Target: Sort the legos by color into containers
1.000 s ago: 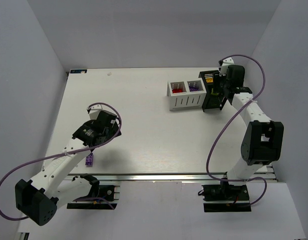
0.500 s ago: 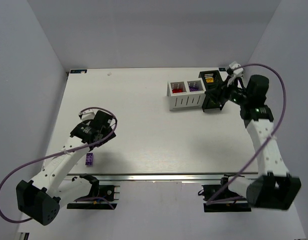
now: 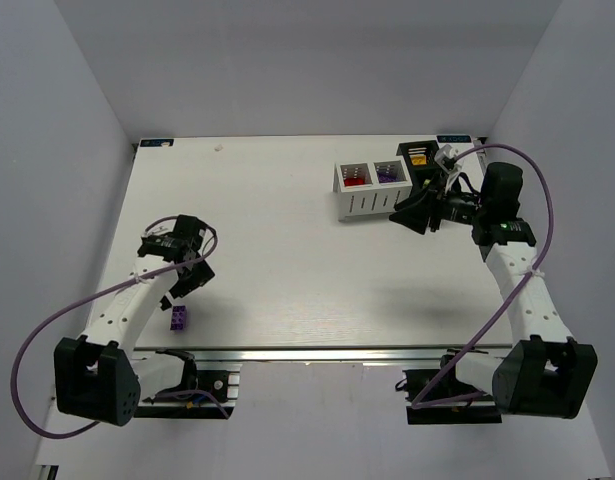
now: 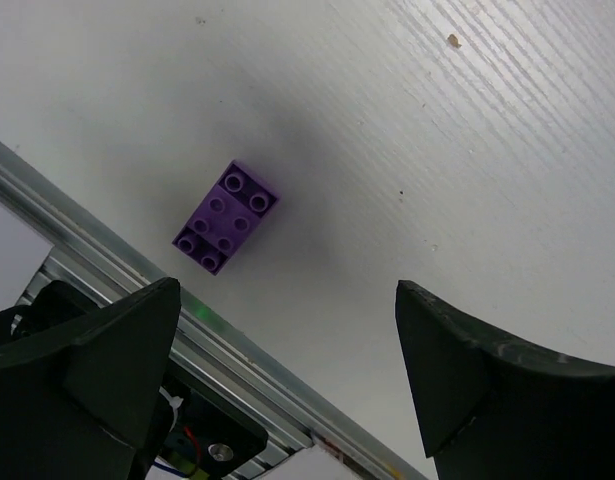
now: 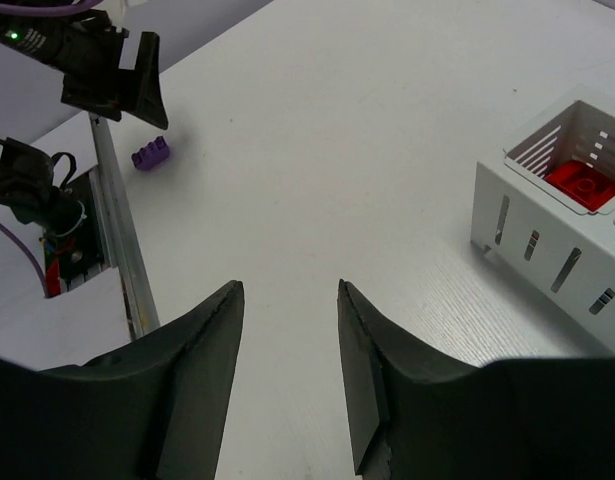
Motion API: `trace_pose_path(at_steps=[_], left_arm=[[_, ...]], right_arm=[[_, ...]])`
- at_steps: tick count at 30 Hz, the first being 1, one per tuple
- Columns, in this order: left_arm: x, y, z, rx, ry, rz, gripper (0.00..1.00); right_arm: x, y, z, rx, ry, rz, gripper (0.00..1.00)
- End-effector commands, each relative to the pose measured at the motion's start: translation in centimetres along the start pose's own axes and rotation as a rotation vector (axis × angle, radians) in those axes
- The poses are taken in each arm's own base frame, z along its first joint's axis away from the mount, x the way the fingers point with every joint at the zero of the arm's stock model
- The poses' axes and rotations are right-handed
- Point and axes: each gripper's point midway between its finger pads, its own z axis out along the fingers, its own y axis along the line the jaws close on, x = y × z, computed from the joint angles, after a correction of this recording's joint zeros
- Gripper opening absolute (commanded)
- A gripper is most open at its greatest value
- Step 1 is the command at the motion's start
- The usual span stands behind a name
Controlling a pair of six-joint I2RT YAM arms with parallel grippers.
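Left claw (image 4: 287, 290) spread, aimed down near purple lego (image 4: 225, 218); right claw (image 5: 289, 290) parted, empty, near white box (image 5: 532, 245).

The left arm (image 3: 122, 310) and right arm (image 3: 527, 295) wear white shells between black joint blocks. A purple cable (image 3: 553, 205) loops along each. Their fingers (image 4: 87, 360) are broad, matte black wedges.

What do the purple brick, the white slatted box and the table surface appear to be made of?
Purple brick: likely moulded plastic, smooth, slightly glossy, crisp round studs. White slatted box: probably plastic too, matte, thin even walls with slots. Table: looks like white laminate or painted wood; fine grain lines show.
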Motion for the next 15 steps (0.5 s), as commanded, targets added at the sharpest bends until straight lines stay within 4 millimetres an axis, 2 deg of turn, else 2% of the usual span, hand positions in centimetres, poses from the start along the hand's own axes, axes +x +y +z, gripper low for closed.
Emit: trace_pose_path(at_steps=[1, 3, 7, 9, 15], left_arm=[[-0.7, -1.1, 0.1, 0.084, 0.031, 0.001, 0.98], [-1.0, -1.6, 0.2, 0.12, 0.034, 0.037, 0.97], [-0.3, -1.4, 1.7, 0.098, 0.132, 0.061, 0.94], [-0.3, -0.7, 2.9, 0.057, 0.162, 0.031, 0.93], [-0.8, 0.8, 4.3, 0.002, 0.201, -0.046, 0.92]], right_arm=[[-1.9, 2.2, -0.6, -0.043, -0.043, -0.068, 0.49], [-2.0, 2.3, -0.7, -0.041, -0.053, -0.083, 0.49], [-2.0, 2.9, -0.8, -0.069, -0.054, -0.079, 0.5], [-2.1, 3.0, -0.8, -0.072, -0.056, -0.08, 0.5], [-2.2, 3.4, -0.8, -0.092, -0.06, -0.09, 0.5]])
